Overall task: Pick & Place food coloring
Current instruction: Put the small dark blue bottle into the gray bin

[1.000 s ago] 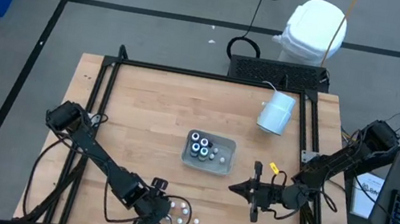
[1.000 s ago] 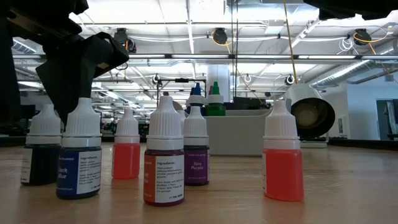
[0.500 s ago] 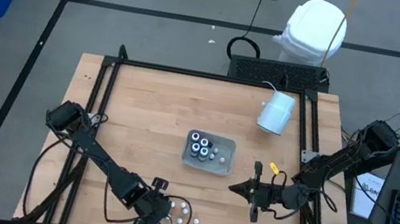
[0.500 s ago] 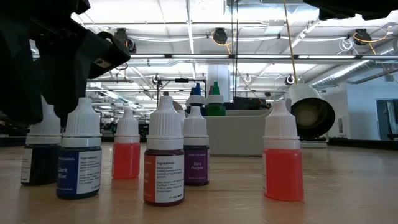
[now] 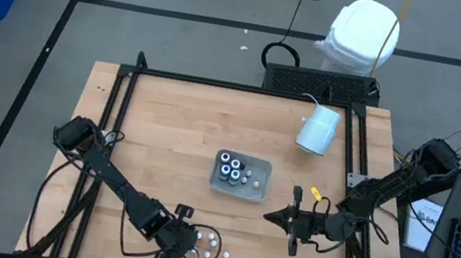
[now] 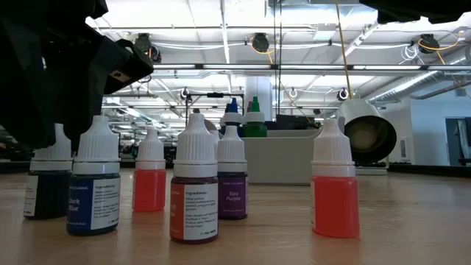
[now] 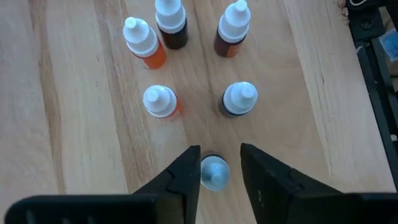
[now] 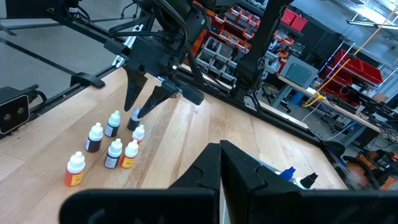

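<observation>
The left gripper's [image 7: 216,163] jaws, wide apart a second ago, have drawn in around the white cap of one bottle [image 7: 214,173], flanking it closely at the tabletop's [image 5: 173,138] near edge. Five more bottles [image 7: 163,101] stand just beyond. Labels read "Dark Blue" [image 6: 93,200] and "Taro Purple" [image 6: 232,193]. More food coloring sits in the tray [image 5: 258,190] mid-table. The right gripper [image 5: 270,216] waits shut, right of the tray.

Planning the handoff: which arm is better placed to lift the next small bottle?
Left. Its gripper has a white-capped bottle between its fingers; the right gripper, shut, waits beside the grey tray.
</observation>
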